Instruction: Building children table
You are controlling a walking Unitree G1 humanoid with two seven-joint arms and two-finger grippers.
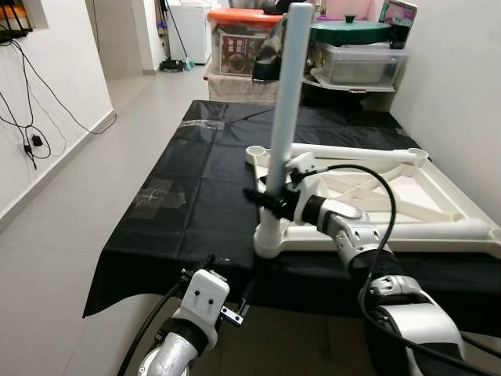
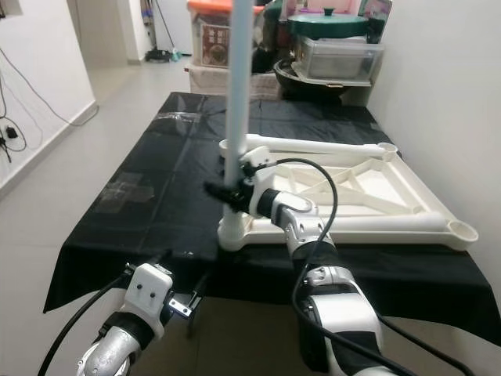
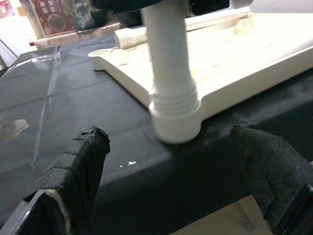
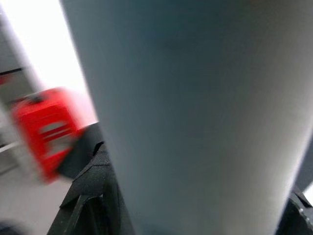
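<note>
While the white tabletop frame point(image 1: 438, 205) lies upside down on the black-covered worktop point(image 1: 180, 188), a pale grey-white table leg point(image 1: 286, 102) stands upright in the frame's near-left corner socket point(image 1: 267, 241), close to the worktop's near edge. In the left wrist view the leg's threaded collar point(image 3: 174, 95) sits just above the socket's rim, and the socket rests on the black cloth.

The right end effector point(image 1: 264, 197) is clamped around the leg a little above that socket, its black fingers on either side of the tube; in the right wrist view the leg point(image 4: 195, 117) stands between the two dark fingers point(image 4: 93, 196). The silver right arm reaches up to it from the near edge of the worktop, with a black cable looping over the frame.

The left end effector point(image 1: 227, 294) hangs higher than the frame, just in front of the worktop's near edge and to the left of the socket. Its two cloth-padded fingers point(image 3: 78, 171) are spread wide, holding nothing and well apart from the socket, which shows between them.

Beyond the frame, at the far end of the worktop, stand a storage box with an orange lid point(image 1: 244, 16) and a clear bin with a green lid point(image 1: 350, 31). Patches of clear tape point(image 1: 160, 196) lie on the cloth to the frame's left.
</note>
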